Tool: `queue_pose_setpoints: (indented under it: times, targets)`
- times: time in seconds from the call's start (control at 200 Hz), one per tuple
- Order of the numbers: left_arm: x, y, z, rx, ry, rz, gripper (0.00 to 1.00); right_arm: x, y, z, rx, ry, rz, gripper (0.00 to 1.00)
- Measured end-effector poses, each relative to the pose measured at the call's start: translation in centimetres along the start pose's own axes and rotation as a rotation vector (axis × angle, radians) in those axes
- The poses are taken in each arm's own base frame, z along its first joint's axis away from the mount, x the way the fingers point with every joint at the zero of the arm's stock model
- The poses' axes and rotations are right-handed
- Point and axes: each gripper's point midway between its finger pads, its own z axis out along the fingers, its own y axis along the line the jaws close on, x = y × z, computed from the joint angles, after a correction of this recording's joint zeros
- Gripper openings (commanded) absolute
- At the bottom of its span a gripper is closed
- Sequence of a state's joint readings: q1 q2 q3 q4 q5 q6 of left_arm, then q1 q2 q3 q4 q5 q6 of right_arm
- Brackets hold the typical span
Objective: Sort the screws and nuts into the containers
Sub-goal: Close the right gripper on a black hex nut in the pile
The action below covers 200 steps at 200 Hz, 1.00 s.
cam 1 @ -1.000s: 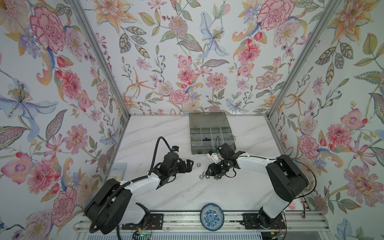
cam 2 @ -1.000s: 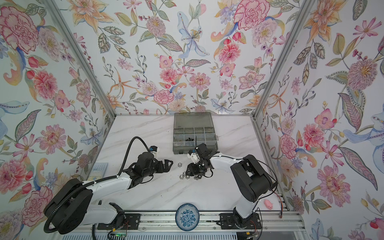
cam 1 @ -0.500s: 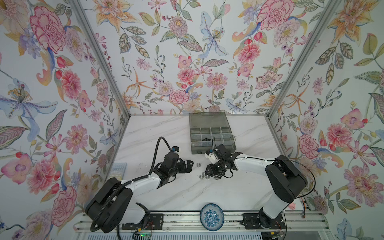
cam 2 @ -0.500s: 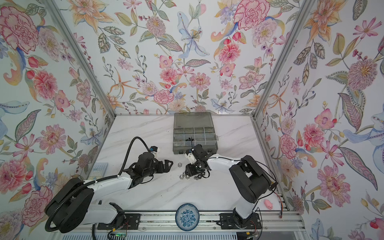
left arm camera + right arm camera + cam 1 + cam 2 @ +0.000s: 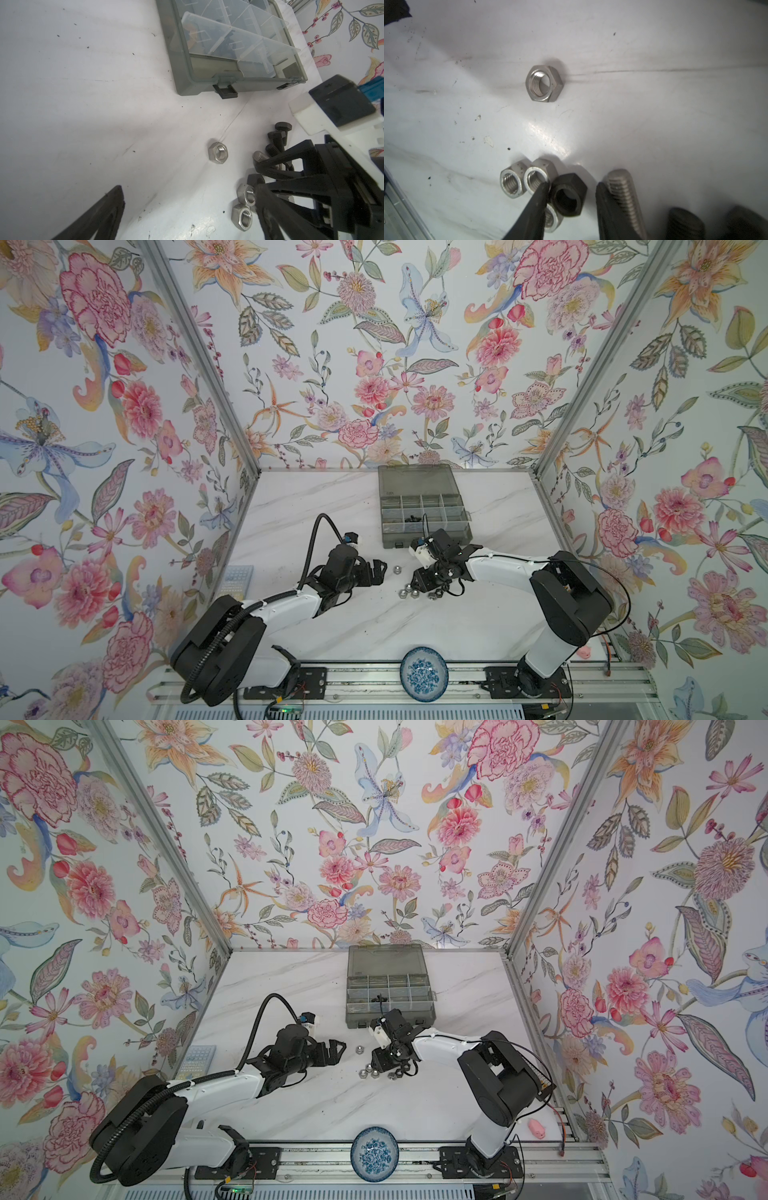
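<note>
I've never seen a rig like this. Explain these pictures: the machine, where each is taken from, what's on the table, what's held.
Two robot arms work at a white marble-look table, each ending in a two-fingered pincer. Two pictures look down on the scene; the other two come from cameras on the arms' wrists. On it lie an open grey translucent plastic organiser box, silver hex nuts, a silver bolt and black bolts; a round blue-and-white dish sits at the front edge. The left pincer is open and empty. The right pincer straddles a black hex nut with a gap at one side, so nothing is held yet.
</note>
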<state>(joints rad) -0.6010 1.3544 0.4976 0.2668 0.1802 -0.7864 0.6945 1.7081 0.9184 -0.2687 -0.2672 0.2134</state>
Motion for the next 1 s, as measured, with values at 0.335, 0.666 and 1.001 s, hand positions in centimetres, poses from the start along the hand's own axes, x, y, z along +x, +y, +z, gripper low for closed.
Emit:
queue_pose_setpoints:
  times: [0.335, 0.666, 1.001]
  targets:
    - [0.0, 0.0, 0.0, 0.000, 0.000, 0.000, 0.99, -0.1, -1.1, -0.1, 0.068, -0.010, -0.001, 0.36]
    - [0.0, 0.0, 0.0, -0.001, 0.000, 0.000, 0.99, -0.1, -1.2, -0.1, 0.086, -0.011, -0.014, 0.29]
    - [0.0, 0.0, 0.0, 0.000, 0.000, 0.000, 0.99, 0.1, -1.2, -0.1, 0.121, -0.010, -0.037, 0.28]
